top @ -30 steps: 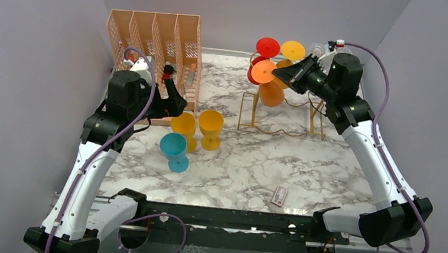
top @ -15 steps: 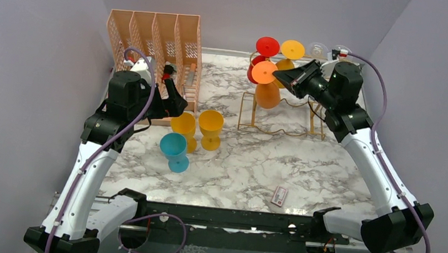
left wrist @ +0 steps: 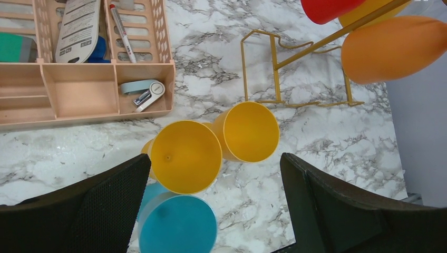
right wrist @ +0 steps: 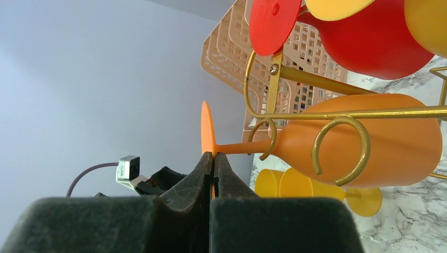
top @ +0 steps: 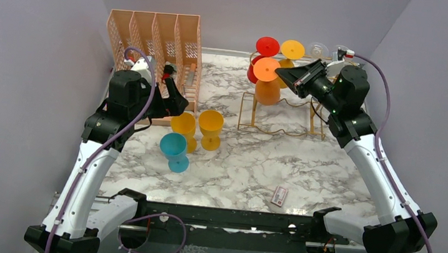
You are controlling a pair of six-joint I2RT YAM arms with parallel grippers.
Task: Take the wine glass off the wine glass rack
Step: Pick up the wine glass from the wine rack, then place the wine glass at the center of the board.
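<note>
An orange wine glass (top: 268, 92) hangs upside down at the front left of the gold wire wine glass rack (top: 280, 131), its stem in a curled hook (right wrist: 263, 138). My right gripper (right wrist: 213, 154) is shut on the edge of the glass's flat foot (top: 266, 69), reaching in from the right. A red glass (right wrist: 369, 42) and a yellow glass (top: 293, 49) hang behind it on the same rack. My left gripper (left wrist: 213, 163) stands open over the cups at mid-left, holding nothing.
Two yellow glasses (top: 211, 125) (top: 184, 125) and a teal one (top: 174, 147) stand on the marble top left of the rack. A peach lattice organiser (top: 156, 31) fills the back left. A small card (top: 279, 196) lies near the front. Walls close in on both sides.
My right wrist has drawn back to the right and a little higher, still pinching the orange foot. The glass has barely shifted on its hook. The left arm has not moved.
</note>
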